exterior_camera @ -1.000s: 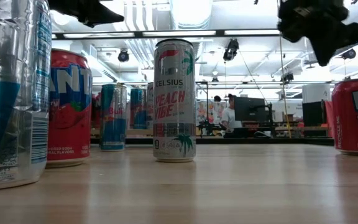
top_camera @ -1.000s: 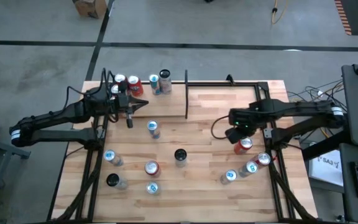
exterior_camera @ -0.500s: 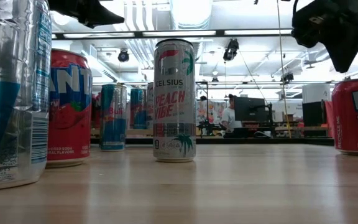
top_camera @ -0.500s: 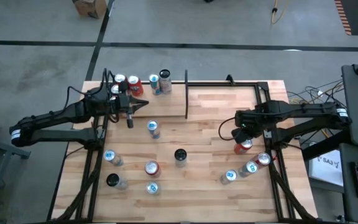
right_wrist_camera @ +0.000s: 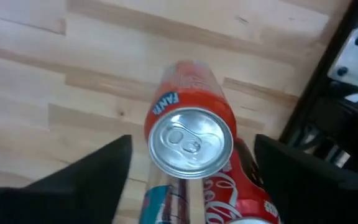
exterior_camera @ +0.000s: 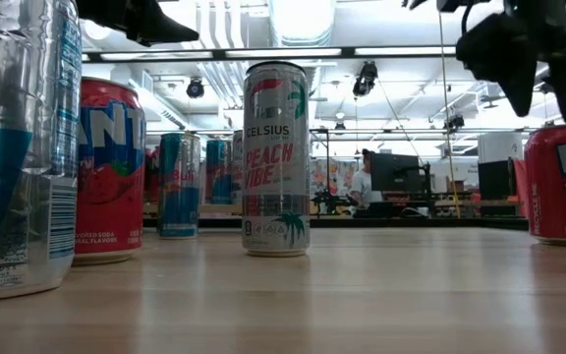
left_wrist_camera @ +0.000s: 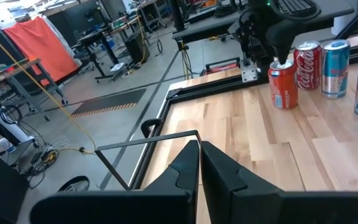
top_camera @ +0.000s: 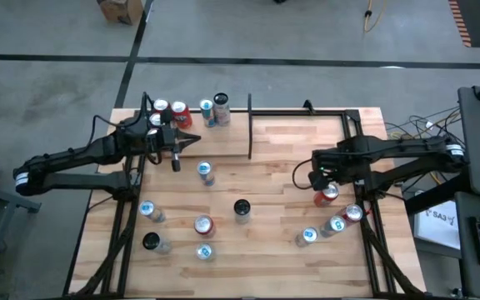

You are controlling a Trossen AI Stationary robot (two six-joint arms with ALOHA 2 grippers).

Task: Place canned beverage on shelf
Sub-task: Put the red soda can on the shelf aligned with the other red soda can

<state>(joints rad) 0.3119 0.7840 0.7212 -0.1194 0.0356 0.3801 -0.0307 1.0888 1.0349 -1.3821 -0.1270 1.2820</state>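
An orange Fanta can (right_wrist_camera: 191, 134) stands upright on the wooden table near its right edge, also seen as the can (top_camera: 329, 194). My right gripper (right_wrist_camera: 194, 171) hangs open just above it, fingers pointing down and standing on either side of the can's top without touching. The shelf (top_camera: 192, 133), the narrow black-framed bay at the far left, carries several cans (top_camera: 179, 112) on its plank floor. My left gripper (top_camera: 176, 148) waits shut in front of that bay with nothing in it.
Several more cans stand about the table: mid-table (top_camera: 205, 172), (top_camera: 242, 208), near left (top_camera: 152, 242), near right (top_camera: 337, 223). A Coca-Cola can (right_wrist_camera: 241, 193) stands right beside the Fanta can. A black frame post (top_camera: 250, 125) divides the two bays.
My right gripper has shifted a little toward the table's right edge, over the orange can, and has opened its fingers. The can has stayed standing where it was.
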